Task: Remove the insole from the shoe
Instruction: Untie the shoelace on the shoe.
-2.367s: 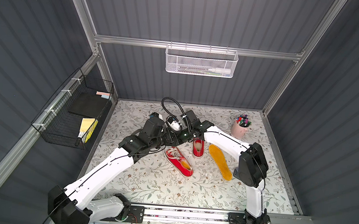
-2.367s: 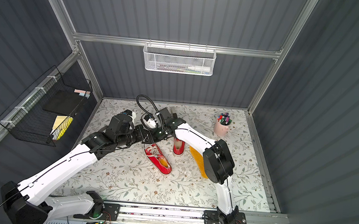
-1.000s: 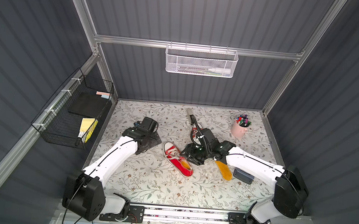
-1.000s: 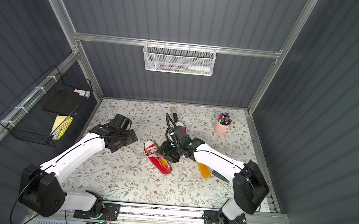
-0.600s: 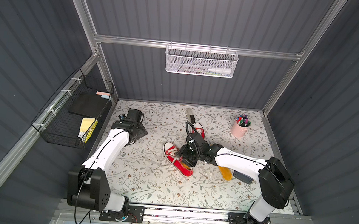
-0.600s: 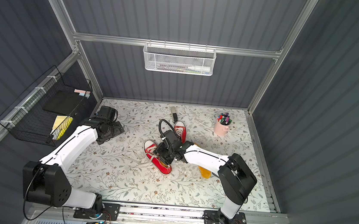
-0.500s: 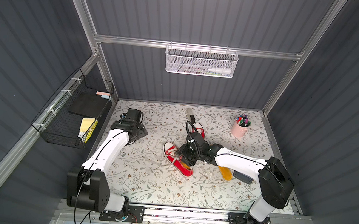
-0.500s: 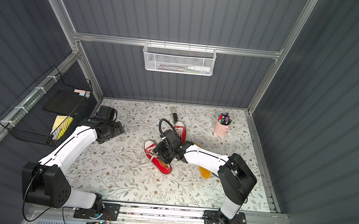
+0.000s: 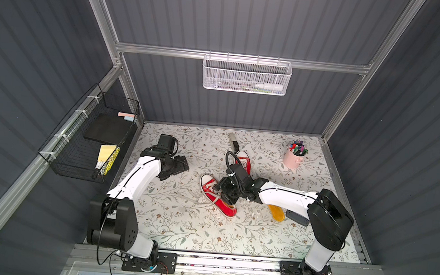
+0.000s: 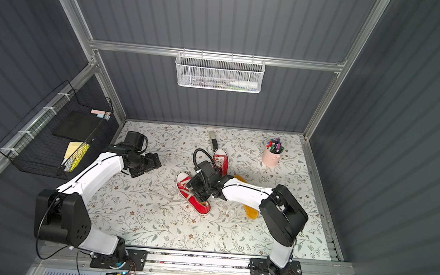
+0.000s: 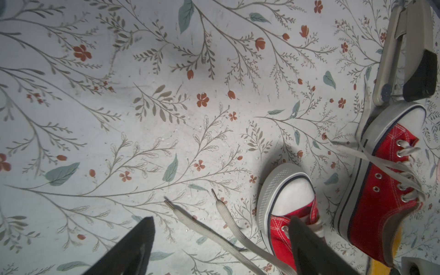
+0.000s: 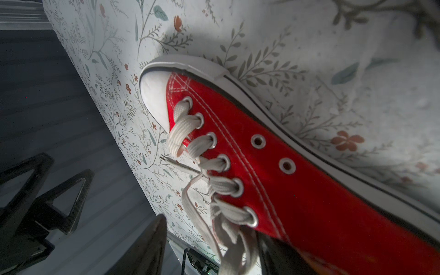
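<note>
Right wrist view: right hand (image 12: 212, 231) spread, its fingers straddling the laces (image 12: 214, 185) of the shoe (image 12: 297, 190), which lies mid-counter (image 9: 177, 222). Shoe interior hidden. One orange insole (image 9: 276, 213) lies just beside the shoe, partly under the right arm. Left hand (image 11: 222, 221) spread, well apart, holding nothing. Risks: closing here would likely pinch laces rather than anything inside. With the shoe unheld, a pull could drag it onto the insole or against the far shoe (image 9: 244, 161).

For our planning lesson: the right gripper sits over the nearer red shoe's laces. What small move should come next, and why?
Probably ease the right gripper down into the shoe behind the laces: its jaws stand apart, holding nothing.
</note>
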`<control>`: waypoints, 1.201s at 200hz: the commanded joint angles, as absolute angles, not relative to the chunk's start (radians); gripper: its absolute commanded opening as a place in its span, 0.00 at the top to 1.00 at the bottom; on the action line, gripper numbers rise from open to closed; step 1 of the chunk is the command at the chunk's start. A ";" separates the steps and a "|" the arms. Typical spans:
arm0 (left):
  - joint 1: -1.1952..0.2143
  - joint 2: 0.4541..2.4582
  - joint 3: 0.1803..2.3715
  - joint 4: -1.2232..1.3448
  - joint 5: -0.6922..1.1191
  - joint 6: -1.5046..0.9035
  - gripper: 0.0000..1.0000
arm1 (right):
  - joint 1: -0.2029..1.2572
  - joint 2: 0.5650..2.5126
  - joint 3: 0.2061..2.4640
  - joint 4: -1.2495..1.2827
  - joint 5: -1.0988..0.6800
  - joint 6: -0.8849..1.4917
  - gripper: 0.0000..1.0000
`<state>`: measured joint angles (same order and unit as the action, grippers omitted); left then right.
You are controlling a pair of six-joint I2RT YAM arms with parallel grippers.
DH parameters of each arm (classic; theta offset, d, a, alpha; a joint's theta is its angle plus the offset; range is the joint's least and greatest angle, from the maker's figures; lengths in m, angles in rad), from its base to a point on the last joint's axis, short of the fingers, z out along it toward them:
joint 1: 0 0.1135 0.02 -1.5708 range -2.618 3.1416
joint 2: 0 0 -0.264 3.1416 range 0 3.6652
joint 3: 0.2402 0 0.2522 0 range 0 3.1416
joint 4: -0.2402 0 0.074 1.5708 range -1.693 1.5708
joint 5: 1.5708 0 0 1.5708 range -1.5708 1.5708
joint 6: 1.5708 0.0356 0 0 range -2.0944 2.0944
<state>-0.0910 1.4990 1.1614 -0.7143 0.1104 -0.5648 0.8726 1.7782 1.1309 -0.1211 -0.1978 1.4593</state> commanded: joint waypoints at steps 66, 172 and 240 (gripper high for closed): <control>-0.198 1.705 1.228 -0.629 0.379 -0.497 0.10 | 0.880 1.816 1.116 0.055 -0.165 1.422 0.37; -0.224 1.780 1.096 -0.618 0.416 -0.412 0.25 | 0.882 1.807 1.066 0.351 -0.219 1.357 0.45; -0.227 1.819 1.066 -0.630 0.402 -0.393 0.26 | 0.876 1.823 1.087 0.325 -0.191 1.328 0.45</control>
